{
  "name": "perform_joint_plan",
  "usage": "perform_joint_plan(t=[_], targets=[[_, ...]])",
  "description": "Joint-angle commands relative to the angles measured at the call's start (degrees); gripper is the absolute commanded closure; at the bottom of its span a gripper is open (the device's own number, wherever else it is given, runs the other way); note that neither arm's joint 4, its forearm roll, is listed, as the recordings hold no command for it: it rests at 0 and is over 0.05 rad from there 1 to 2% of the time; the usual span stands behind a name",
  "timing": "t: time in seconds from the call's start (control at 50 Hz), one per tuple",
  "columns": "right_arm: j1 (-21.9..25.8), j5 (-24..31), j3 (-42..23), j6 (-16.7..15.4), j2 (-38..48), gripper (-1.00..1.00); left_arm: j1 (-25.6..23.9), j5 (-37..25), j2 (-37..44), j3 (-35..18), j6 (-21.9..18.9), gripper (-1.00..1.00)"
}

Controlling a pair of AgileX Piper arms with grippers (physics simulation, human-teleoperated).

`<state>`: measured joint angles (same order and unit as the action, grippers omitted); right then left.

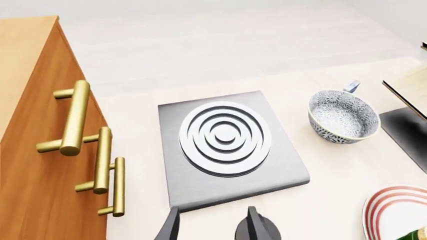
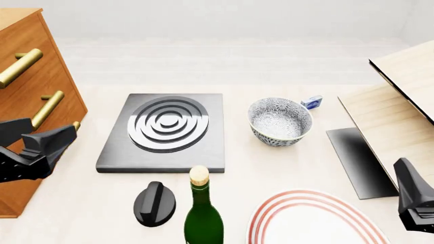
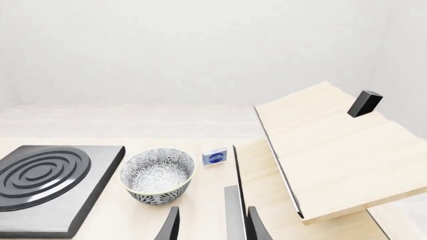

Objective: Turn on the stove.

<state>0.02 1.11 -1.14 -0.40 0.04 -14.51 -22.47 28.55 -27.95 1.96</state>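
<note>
The stove [image 2: 166, 133] is a flat dark-grey plate with concentric silver and black rings, lying left of the table's middle; it also shows as the stove [image 1: 227, 145] and the stove [image 3: 47, 185]. Its black oval knob [image 2: 154, 203] lies apart, just in front of the plate's near edge. My left gripper [image 2: 49, 133] hovers at the far left beside the cabinet, open and holding nothing, well left of the knob. In the left wrist view the left gripper [image 1: 213, 227] points toward the plate. My right gripper [image 2: 413, 201] sits at the far right, and the right gripper [image 3: 212, 225] stands open and holds nothing.
A wooden cabinet [image 2: 27, 96] with brass handles stands at the left. A green bottle [image 2: 202, 213] stands right beside the knob. A patterned bowl [image 2: 279, 122], a red-striped plate [image 2: 312, 218], a dark flat panel [image 2: 359, 162], a small blue box [image 2: 312, 102] and a raised wooden board [image 2: 407, 107] fill the right.
</note>
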Motion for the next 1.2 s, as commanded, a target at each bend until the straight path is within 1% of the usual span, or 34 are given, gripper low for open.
perform_joint_plan(t=[0.02,0.04,0.06,0.14,0.18,0.2,0.22,0.26,0.3,0.34,0.44,0.58,0.7,0.88,1.2], targets=[[0.0,-0.2,0.2,0.0,0.0,-1.00,-4.7,-2.2,4.6,-3.1,0.6,-1.00],[0.0,-0.2,0.2,0.0,0.0,-1.00,-4.7,-2.2,4.6,-3.1,0.6,-1.00],[0.0,-0.2,0.3,0.0,0.0,-1.00,-5.3,-2.0,5.4,-3.2,-0.2,-1.00],[0.0,-0.3,0.3,0.0,0.0,-1.00,-6.2,-1.7,6.9,-3.0,0.0,-1.00],[0.0,-0.4,0.4,0.0,0.0,-1.00,-6.3,-1.4,7.1,-2.5,-0.6,-1.00],[0.0,-0.4,0.4,0.0,0.0,-1.00,-7.4,-1.0,8.2,-2.0,0.0,-1.00],[0.0,-0.4,0.4,0.0,0.0,-1.00,-7.2,-0.9,7.6,-1.5,-0.5,-1.00],[0.0,-0.4,0.4,0.0,0.0,-1.00,-7.6,-0.4,8.7,-1.0,0.1,-1.00],[0.0,-0.5,0.4,0.0,0.0,-1.00,-7.6,-0.3,8.5,-0.8,-0.3,-1.00],[0.0,-0.5,0.5,0.0,0.0,-1.00,-7.8,0.1,9.4,-0.5,0.4,-1.00],[0.0,-0.6,0.6,0.0,0.0,-1.00,-8.2,1.2,10.8,-0.7,0.0,-1.00],[0.0,-0.9,0.8,0.0,0.1,-1.00,-8.8,4.6,14.2,0.8,0.3,-1.00],[0.0,-1.0,0.9,0.0,0.2,-1.00,-10.2,6.7,16.7,2.1,1.5,-1.00],[0.0,-1.0,0.9,0.0,0.1,-1.00,-11.1,8.8,19.3,2.3,2.5,-1.00],[0.0,-1.0,0.9,0.0,0.1,-1.00,-13.7,14.2,25.3,3.8,6.7,-1.00]])
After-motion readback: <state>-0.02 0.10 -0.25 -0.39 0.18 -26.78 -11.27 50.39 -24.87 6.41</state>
